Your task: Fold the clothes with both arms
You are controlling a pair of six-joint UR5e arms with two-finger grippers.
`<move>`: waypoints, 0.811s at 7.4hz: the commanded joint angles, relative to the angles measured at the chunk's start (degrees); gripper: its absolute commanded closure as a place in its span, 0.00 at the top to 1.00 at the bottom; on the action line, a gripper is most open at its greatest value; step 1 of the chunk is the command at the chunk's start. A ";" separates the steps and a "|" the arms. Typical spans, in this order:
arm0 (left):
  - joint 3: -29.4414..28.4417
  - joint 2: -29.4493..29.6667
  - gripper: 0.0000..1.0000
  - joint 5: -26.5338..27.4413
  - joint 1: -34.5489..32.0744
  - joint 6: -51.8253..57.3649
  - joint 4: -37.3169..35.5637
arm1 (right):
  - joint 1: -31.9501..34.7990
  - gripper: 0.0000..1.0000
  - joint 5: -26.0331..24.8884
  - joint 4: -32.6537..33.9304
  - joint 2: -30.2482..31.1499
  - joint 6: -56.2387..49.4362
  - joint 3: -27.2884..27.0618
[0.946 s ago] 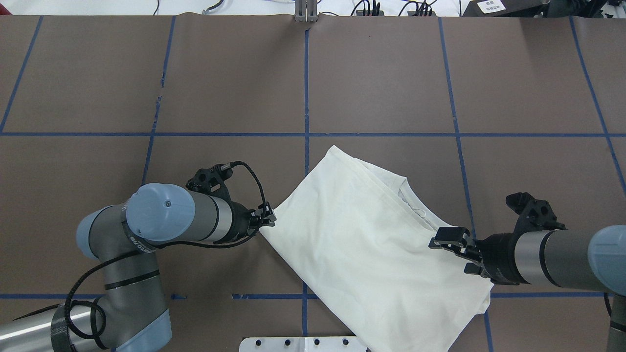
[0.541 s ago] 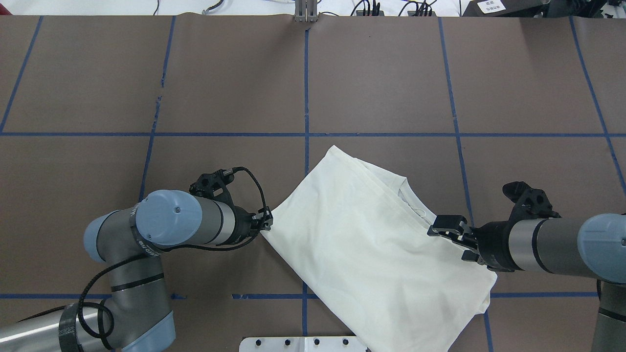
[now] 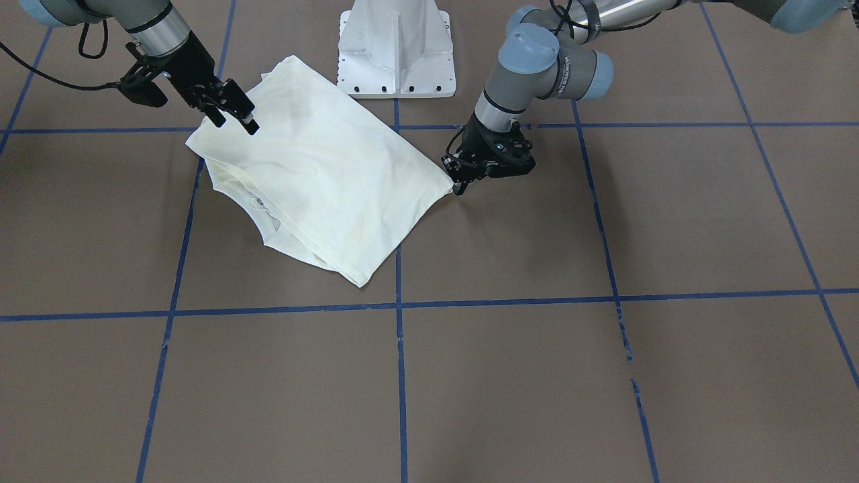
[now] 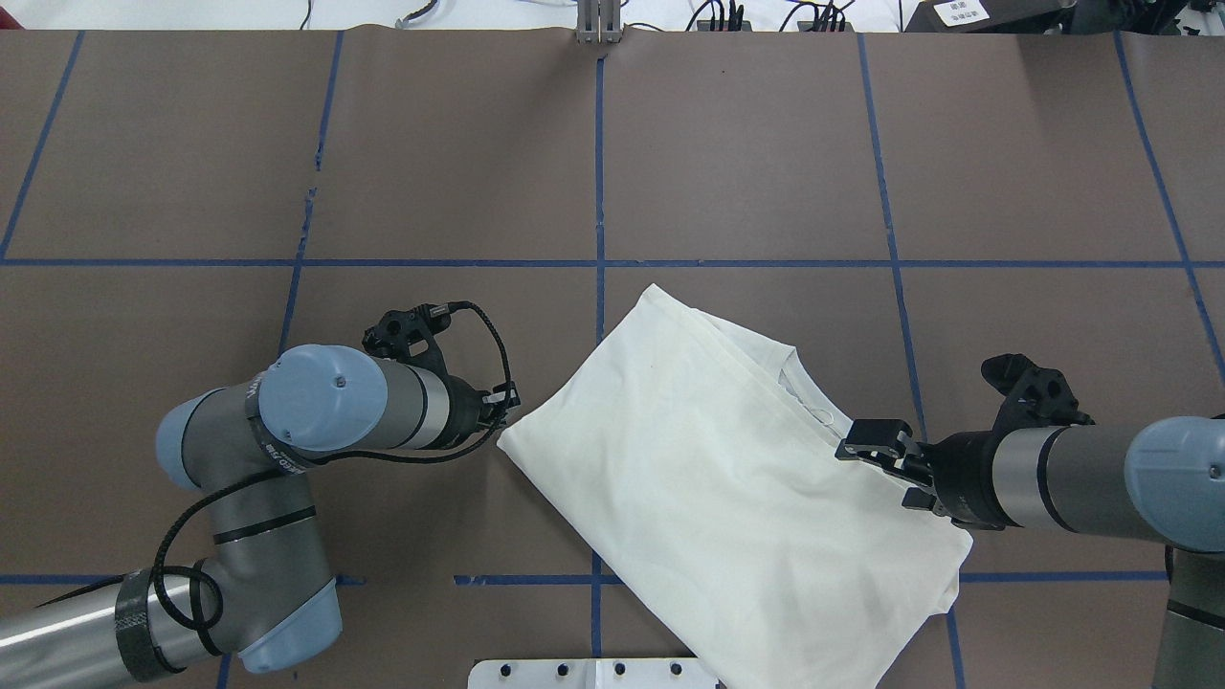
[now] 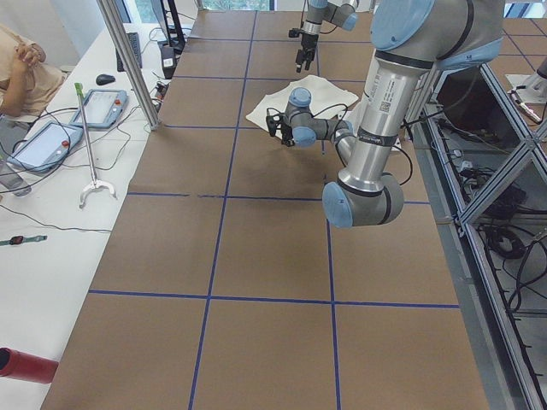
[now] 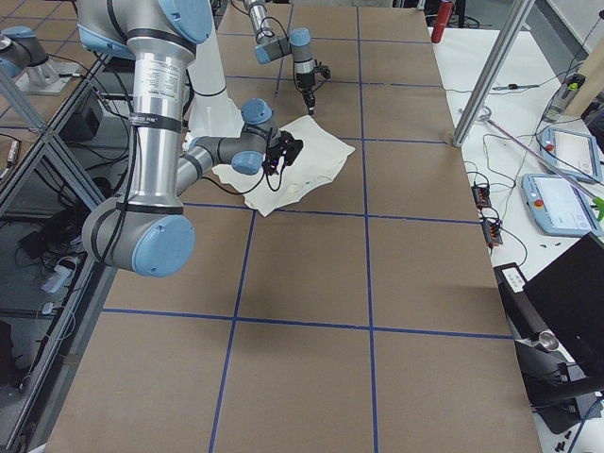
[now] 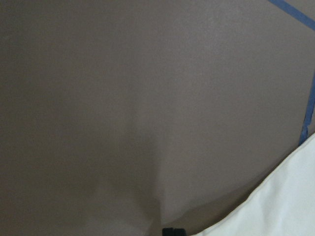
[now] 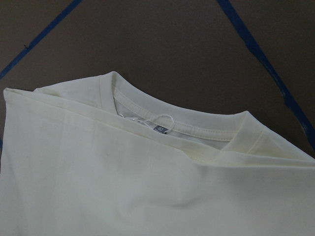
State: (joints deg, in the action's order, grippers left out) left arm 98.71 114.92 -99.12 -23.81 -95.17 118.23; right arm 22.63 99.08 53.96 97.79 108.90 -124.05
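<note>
You have the shirt (image 4: 727,478) lying on the table (image 4: 431,144) just before the pedestal base (image 3: 396,47), mostly right of centre. The 2 grippers flank it: the left gripper (image 4: 502,413) at its left corner, the right gripper (image 4: 876,477) over its right edge, beside the collar (image 4: 799,383), which lies on the shirt's far side from the robot.

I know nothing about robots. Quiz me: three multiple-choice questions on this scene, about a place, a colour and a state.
1. Which gripper is nearer the collar of the shirt? A left B right C both alike
2. What colour are the tape lines on the table? A red B blue C yellow
3. How is the shirt? A hanging B rolled up C lying folded
Answers: B, the right gripper hangs close to the collar; B, the lines are blue on brown; C, it lies in flat layers on the table.
</note>
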 commanded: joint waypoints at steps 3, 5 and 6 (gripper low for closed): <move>0.52 1.00 0.49 -0.19 -1.24 1.39 -0.19 | -0.05 1.00 -0.02 -0.09 -0.23 0.00 1.00; 0.52 1.18 0.65 -0.19 0.85 -3.59 -0.19 | 3.00 1.00 0.85 -0.18 -1.10 -0.09 0.65; 0.52 1.10 0.65 -0.11 1.48 -3.79 -0.28 | 5.90 1.00 1.20 0.26 -3.37 -0.09 1.08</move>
State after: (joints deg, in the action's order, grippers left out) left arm 99.20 116.01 -99.32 -23.41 -97.59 118.00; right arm 25.31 99.70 53.89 96.45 108.84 -123.19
